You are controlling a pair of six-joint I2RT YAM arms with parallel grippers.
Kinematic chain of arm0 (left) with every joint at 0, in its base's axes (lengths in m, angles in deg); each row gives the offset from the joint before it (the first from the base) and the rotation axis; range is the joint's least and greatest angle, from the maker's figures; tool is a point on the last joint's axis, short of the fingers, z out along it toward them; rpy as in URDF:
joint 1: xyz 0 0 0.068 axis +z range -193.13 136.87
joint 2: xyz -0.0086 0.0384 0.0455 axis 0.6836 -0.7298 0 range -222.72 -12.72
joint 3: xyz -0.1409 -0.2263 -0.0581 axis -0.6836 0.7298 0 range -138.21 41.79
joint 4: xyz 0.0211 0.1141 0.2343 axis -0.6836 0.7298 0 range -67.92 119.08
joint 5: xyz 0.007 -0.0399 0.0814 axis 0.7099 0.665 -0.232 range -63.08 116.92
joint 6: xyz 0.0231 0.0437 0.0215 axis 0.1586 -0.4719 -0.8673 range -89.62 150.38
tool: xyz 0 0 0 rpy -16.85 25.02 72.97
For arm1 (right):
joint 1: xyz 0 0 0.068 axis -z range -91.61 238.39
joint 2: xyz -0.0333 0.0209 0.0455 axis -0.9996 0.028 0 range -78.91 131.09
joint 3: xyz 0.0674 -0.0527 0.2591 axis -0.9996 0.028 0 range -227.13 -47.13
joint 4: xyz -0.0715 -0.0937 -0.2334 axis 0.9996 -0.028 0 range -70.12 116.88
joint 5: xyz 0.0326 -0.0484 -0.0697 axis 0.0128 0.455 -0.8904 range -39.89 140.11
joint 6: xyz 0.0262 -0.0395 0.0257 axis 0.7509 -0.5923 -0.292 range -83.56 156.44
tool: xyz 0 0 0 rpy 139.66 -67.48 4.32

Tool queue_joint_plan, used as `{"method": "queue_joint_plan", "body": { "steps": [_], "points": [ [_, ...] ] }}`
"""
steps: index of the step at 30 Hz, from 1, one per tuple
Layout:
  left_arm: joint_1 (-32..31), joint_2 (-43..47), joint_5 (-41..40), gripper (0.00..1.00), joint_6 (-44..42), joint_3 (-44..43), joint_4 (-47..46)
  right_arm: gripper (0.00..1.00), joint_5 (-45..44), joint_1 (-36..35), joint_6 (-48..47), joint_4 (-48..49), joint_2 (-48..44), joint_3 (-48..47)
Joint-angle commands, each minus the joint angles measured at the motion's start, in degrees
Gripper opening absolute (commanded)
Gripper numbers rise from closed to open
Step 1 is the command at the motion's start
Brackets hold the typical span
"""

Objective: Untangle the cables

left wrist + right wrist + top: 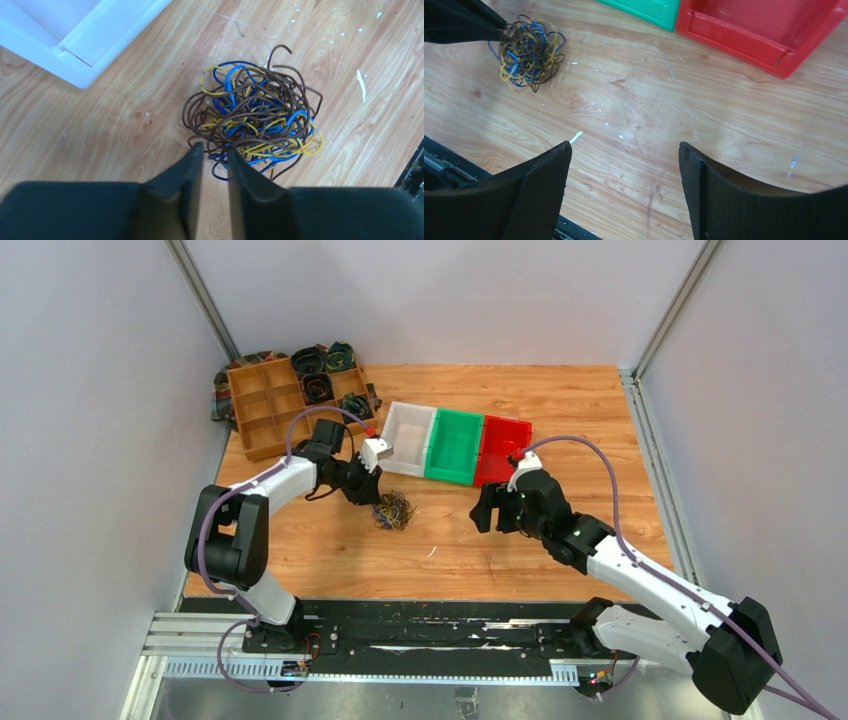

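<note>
In the top view, a wooden tray (268, 405) is sitting at the upper left of the frame, with dark coils in some of its boxes. The left gripper (381, 499) is reaching down just below its right end. Its tips are touching the near edge of the cables (395, 510).

The cables are lying on the table (570, 400), a little left of the middle of the top view and just below the white bin (407, 439). In the left wrist view, the cables (255, 117) are making one round tangle of brown, blue and yellow wires in the middle of the frame. The left gripper (215, 150) is showing two dark fingers (187, 170) almost together, with a thin gap. A bit of blue wire is showing in that gap, but I cannot tell if the fingers are pinching it.

To the right, the white bin, a green bin (455, 445) and a red bin (503, 450) are standing side by side, touching.

Right of the middle, the right gripper (487, 510) is hanging over bare wood below the red bin. In the right wrist view, the right gripper (624, 150) is spread wide and holding nothing. The cables (529, 52) are far off in the upper left corner there.
</note>
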Motion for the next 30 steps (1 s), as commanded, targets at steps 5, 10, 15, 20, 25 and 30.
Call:
{"method": "queue_joint_plan", "body": {
  "steps": [5,10,15,20,25,30],
  "points": [
    [-1.00,2.52,2.00,0.08,-0.12,-2.10,3.75,0.84,4.99,-3.93,1.35,8.66,5.57,-2.71],
    [-1.00,8.19,5.15,0.01,1.04,-2.11,9.52,0.89,5.11,-7.63,-0.09,12.44,11.00,-5.84],
    [-1.17,12.85,8.31,0.01,3.41,-2.05,13.07,0.90,7.78,-9.70,-1.72,14.14,17.04,-9.11],
    [-1.18,15.64,10.70,0.01,5.18,-3.68,16.57,0.90,6.89,-12.15,-4.73,17.34,16.52,-8.02],
    [-1.18,18.68,11.25,0.01,8.34,-5.04,17.07,0.91,7.50,-14.51,-7.46,25.53,13.86,-5.71],
    [-1.31,21.14,11.59,0.01,12.43,-6.35,17.07,0.91,5.07,-16.12,-7.19,28.57,16.04,-7.90]
  ]
}}
